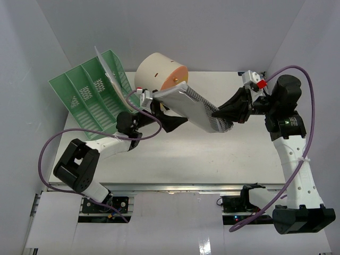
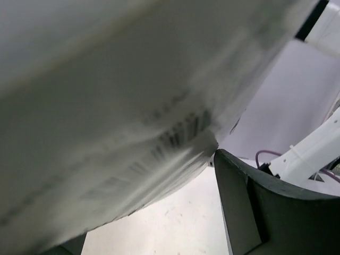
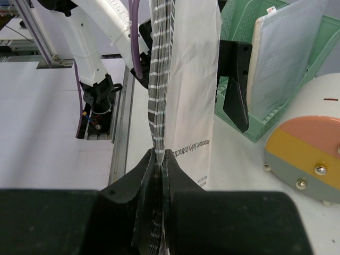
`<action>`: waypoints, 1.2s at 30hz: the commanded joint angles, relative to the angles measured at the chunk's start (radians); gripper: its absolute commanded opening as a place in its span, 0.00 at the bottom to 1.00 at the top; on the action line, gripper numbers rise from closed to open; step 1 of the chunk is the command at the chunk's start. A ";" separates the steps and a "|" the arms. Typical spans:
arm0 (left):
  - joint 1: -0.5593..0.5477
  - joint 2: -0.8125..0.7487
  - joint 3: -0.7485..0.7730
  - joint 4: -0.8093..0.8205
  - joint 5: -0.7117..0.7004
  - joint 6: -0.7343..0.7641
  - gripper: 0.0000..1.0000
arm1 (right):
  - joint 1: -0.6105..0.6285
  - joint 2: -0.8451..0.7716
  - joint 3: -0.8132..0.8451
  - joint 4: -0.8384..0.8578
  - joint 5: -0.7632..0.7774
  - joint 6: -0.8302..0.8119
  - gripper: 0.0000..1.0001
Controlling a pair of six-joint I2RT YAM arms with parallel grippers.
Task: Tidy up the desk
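The white desk (image 1: 212,154) lies under both arms. A white booklet with striped page edges (image 1: 191,103) hangs in the air over its back middle. My right gripper (image 1: 220,113) is shut on the booklet's right end; in the right wrist view its jaws (image 3: 158,154) pinch the page edges (image 3: 159,79). My left gripper (image 1: 162,109) is open at the booklet's left end, one finger on each side of it. In the left wrist view the blurred booklet (image 2: 106,106) fills the top, with one dark finger (image 2: 249,207) to the right.
A green slotted file rack (image 1: 93,93) stands tilted at the back left with a white document (image 1: 106,66) in it. A cream drum-shaped drawer unit with an orange face (image 1: 159,71) stands behind the booklet. Both show in the right wrist view: rack (image 3: 234,21), drum (image 3: 313,133).
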 commanded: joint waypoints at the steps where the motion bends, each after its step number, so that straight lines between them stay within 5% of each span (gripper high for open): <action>1: -0.011 -0.052 0.077 0.497 -0.035 -0.058 0.88 | -0.002 -0.010 0.015 0.319 -0.039 0.269 0.08; 4: -0.020 -0.063 0.112 0.496 -0.035 -0.084 0.79 | -0.003 -0.008 -0.033 0.458 -0.013 0.413 0.08; 27: -0.025 -0.188 0.067 0.416 -0.020 -0.139 0.18 | -0.023 0.062 -0.159 0.610 0.222 0.513 0.09; 30: -0.025 -0.206 0.057 0.286 0.017 -0.148 0.15 | -0.023 0.060 -0.187 0.595 0.237 0.468 0.14; 33: -0.025 -0.255 0.008 0.179 -0.017 -0.125 0.00 | -0.023 0.053 -0.208 0.530 0.259 0.390 0.22; 36: -0.025 -0.335 -0.042 0.043 -0.085 -0.052 0.00 | -0.023 0.042 -0.236 0.480 0.288 0.319 0.42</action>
